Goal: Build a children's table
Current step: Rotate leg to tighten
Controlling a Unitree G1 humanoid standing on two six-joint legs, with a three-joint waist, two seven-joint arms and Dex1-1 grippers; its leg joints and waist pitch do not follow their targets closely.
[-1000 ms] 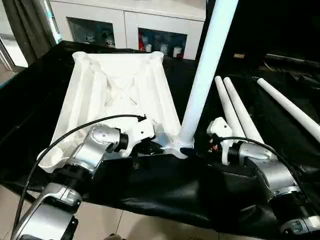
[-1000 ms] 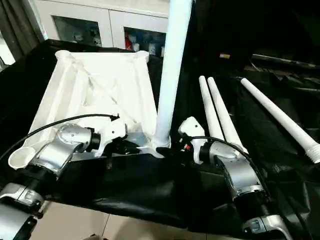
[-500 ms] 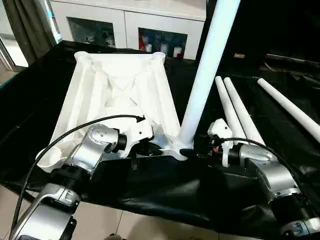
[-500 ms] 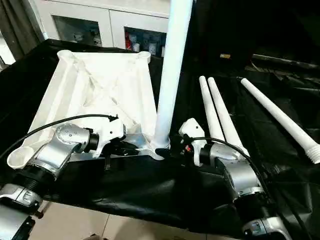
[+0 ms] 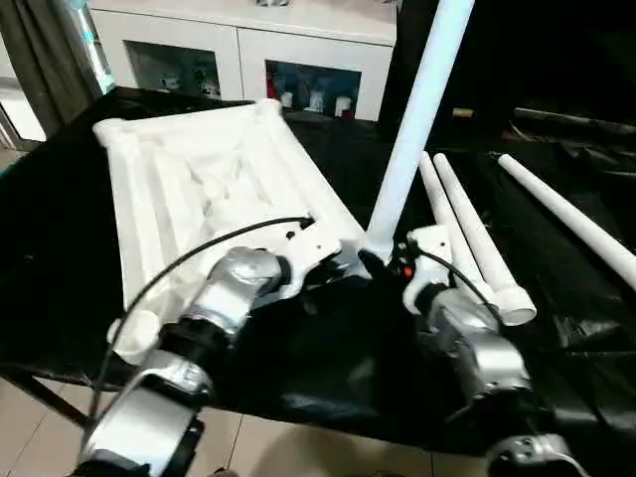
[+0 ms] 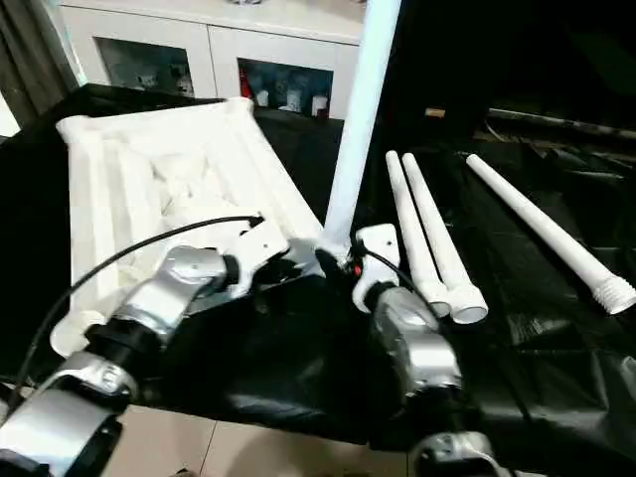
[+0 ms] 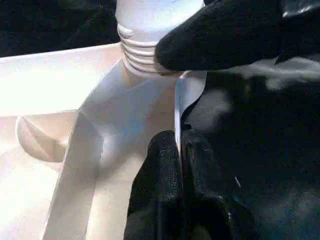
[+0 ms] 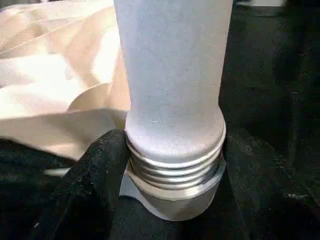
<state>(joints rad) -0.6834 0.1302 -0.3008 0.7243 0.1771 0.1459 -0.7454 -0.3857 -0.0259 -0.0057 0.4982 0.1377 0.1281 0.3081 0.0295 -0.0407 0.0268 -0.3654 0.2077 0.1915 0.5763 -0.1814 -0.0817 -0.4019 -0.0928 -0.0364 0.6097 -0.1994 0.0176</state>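
1. White plastic makes up the tabletop (image 5: 199, 189), which lies upside down on the black cloth (image 5: 328, 368) in the left half of the left eye view, its raised rim and inner ribs facing up.
2. One leg (image 5: 417, 109) stands upright in the tabletop's corner socket near the frame's centre; its upper end is cut off by the top edge.
3. Where that leg meets the socket is partly hidden in the eye views by both grippers. The right wrist view shows its threaded end (image 8: 172, 170) with several ridges exposed above the socket.
4. The left gripper (image 7: 179, 150) is clenched on the thin rim (image 7: 182, 97) of the tabletop beside that socket, its two black fingers pressed together with the rim's edge between them.
5. The right gripper (image 5: 383, 268) sits at the base of the upright leg. One black finger (image 8: 92, 175) lies against the thread; the other is on the opposite side of the leg, so the jaws look closed around the leg's base.
6. Two spare legs (image 5: 462, 234) lie side by side on the cloth right of centre, touching along their length, open ends toward the camera.
7. A fourth leg (image 6: 542, 234) lies well apart at the right; the left eye view cuts off its near end.
8. White cabinets (image 5: 248, 60) stand behind, their contents too small to make out.
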